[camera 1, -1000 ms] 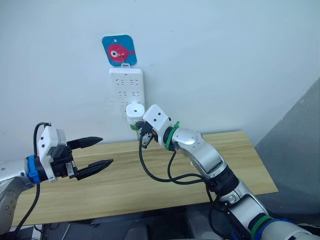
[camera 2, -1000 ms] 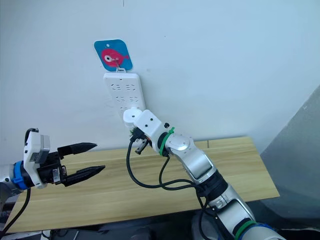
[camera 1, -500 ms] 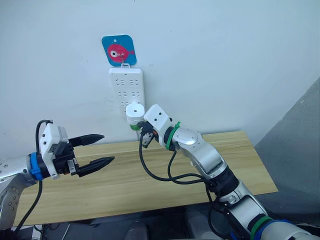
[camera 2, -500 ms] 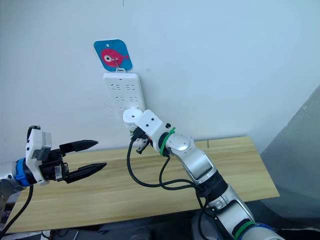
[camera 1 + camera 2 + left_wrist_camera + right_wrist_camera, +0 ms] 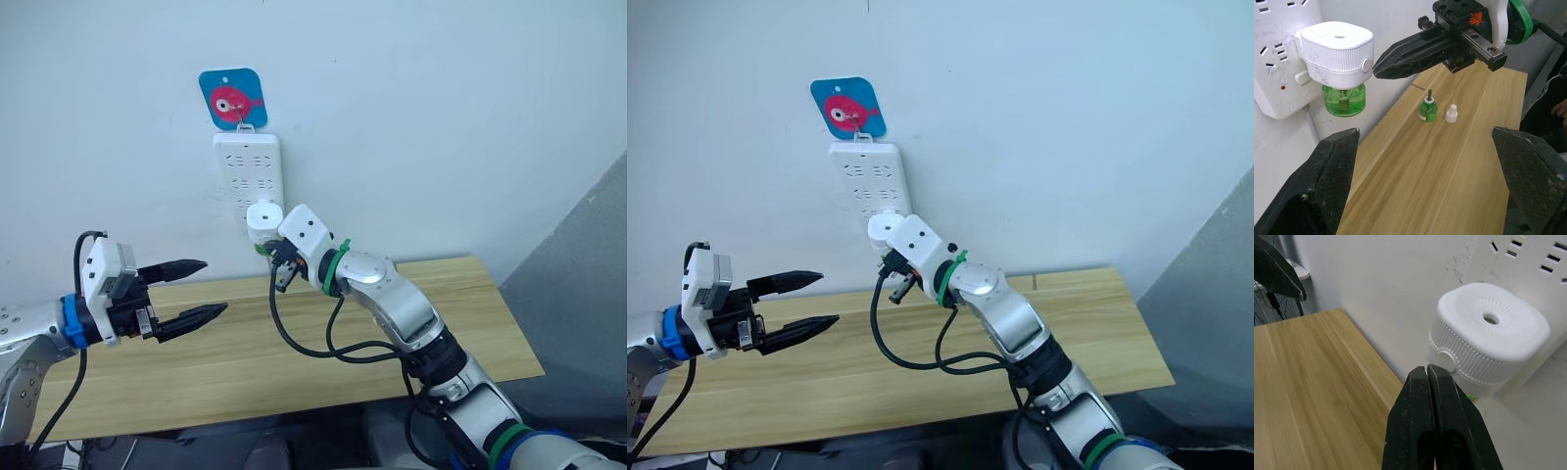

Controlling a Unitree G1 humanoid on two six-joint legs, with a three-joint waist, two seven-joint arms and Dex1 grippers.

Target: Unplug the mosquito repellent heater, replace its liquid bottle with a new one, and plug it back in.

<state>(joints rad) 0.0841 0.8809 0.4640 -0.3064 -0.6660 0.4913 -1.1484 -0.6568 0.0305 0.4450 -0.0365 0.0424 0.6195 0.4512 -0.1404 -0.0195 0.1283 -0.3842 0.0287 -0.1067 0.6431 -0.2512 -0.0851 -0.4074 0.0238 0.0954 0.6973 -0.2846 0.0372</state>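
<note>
Since a second ago, the left gripper [image 5: 202, 291] has crept slightly nearer the wall, fingers spread and empty. The right gripper [image 5: 1428, 382] is pinched shut on nothing, tips just beside the mosquito repellent heater [image 5: 264, 217], which sits plugged into the power strip [image 5: 249, 169] on the wall. To unplug it well, I'd say the right fingers must open, straddle the ribbed drum and pull straight off the wall. The left wrist view adds the green bottle [image 5: 1344, 100] under the heater, plus a spare bottle [image 5: 1427, 108] and white cap [image 5: 1451, 113] on the table [image 5: 1459, 161].
</note>
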